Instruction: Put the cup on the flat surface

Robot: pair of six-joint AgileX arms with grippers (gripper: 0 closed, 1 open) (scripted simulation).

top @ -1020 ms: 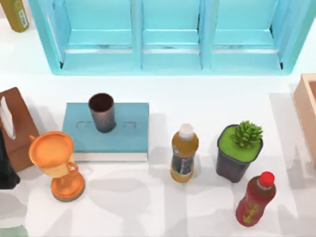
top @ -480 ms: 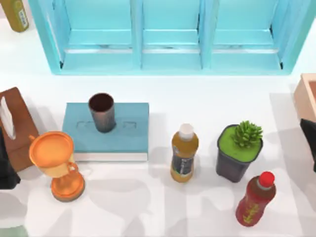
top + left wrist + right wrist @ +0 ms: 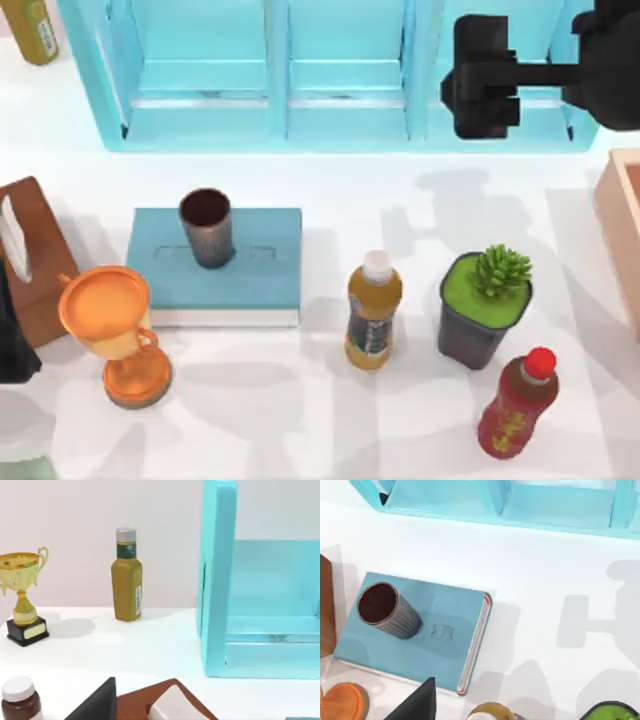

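Observation:
The cup, a dark coppery ribbed tumbler, stands upright on the left part of a teal book-like slab. In the right wrist view the cup is seen from above, open mouth up. White tabletop, the flat surface, surrounds the slab. My right gripper hovers high over the teal shelf at the back right, far from the cup, open and holding nothing; one of its fingers shows in its wrist view. My left arm is parked at the left edge, its finger set wide of centre, open.
An orange goblet and a brown tissue box stand left of the slab. Right of it are a yellow-brown bottle, a potted plant and a red bottle. The teal shelf spans the back; a wooden box sits at the right edge.
My right arm came in from the right edge and swung up over the shelf at the back right. The cup and the left arm have stayed put.

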